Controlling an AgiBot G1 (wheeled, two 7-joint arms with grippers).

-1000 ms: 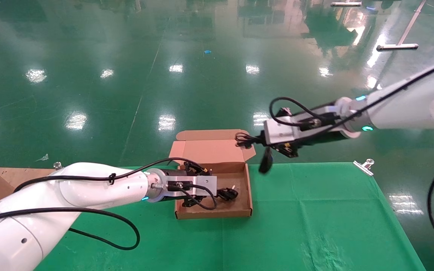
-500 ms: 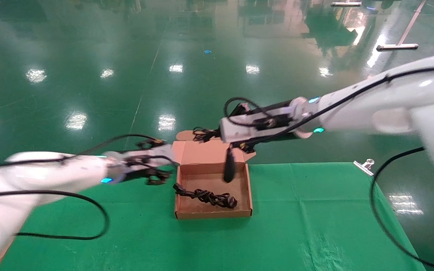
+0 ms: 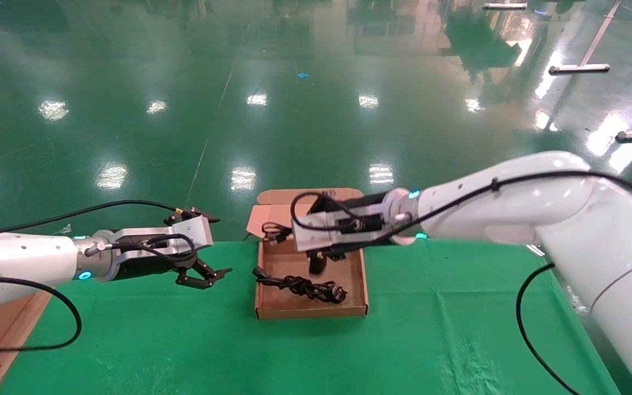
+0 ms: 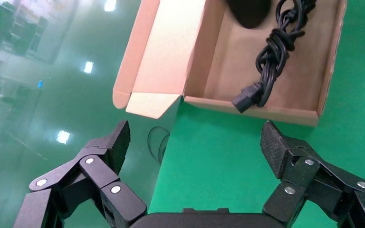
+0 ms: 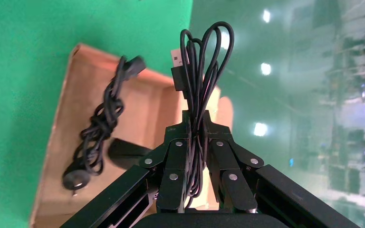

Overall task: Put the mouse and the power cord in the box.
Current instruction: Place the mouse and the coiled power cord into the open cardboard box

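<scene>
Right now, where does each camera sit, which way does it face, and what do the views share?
Head view: high on the robot, looking forward and down at the box; both arms show.
Left wrist view: behind the open left gripper, facing the box and power cord.
Right wrist view: behind the right gripper, shut on the mouse's cable.
Shared: box, power cord.

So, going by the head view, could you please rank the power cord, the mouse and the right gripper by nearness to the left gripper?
From the left gripper, open over the green cloth left of the box:
1. Power cord, on the box floor.
2. Right gripper, over the box's far side, shut on the mouse's cable.
3. Mouse, hanging into the box.
</scene>
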